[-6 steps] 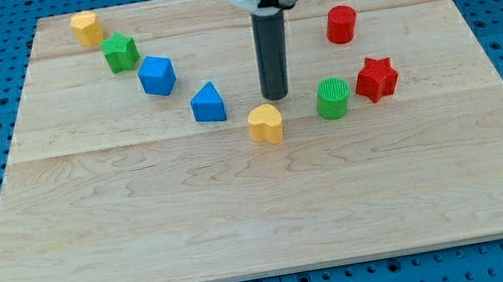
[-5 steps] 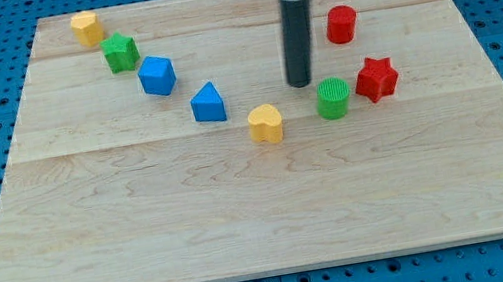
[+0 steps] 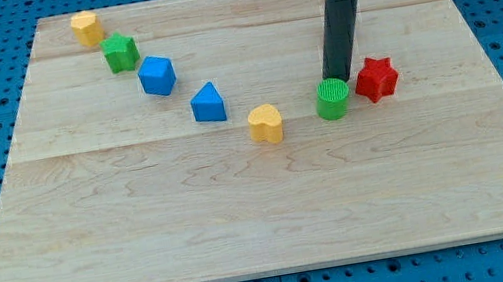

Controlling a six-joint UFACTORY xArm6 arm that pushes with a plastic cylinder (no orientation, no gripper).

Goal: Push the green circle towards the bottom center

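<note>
Green circle (image 3: 333, 100): sits right of centre on the wooden desk (image 3: 243, 213), about mid-height in the view.
My tip (image 3: 339, 79): planted just behind the green circle, at its top edge, right up against it or nearly so.
End effector: a plain dark rod, no jaws, gripping nothing.
Red star (image 3: 376, 79): tight on the circle's right, just beside it.
Yellow heart (image 3: 266, 123): to the circle's left, a little lower, a clear gap between them.
Blue triangle (image 3: 208, 103): further left and up.
Blue cube (image 3: 157, 76), green star (image 3: 120, 52), yellow block (image 3: 87, 27): carry that diagonal line on toward the view's top left.
Path down: open wood below the circle toward the bottom centre, nothing standing in it.
Change: the rod has swung rightward from its spot left of the circle; the red cylinder seen at upper right before is now out of sight near the rod.
Blocks: the rest have not budged.
</note>
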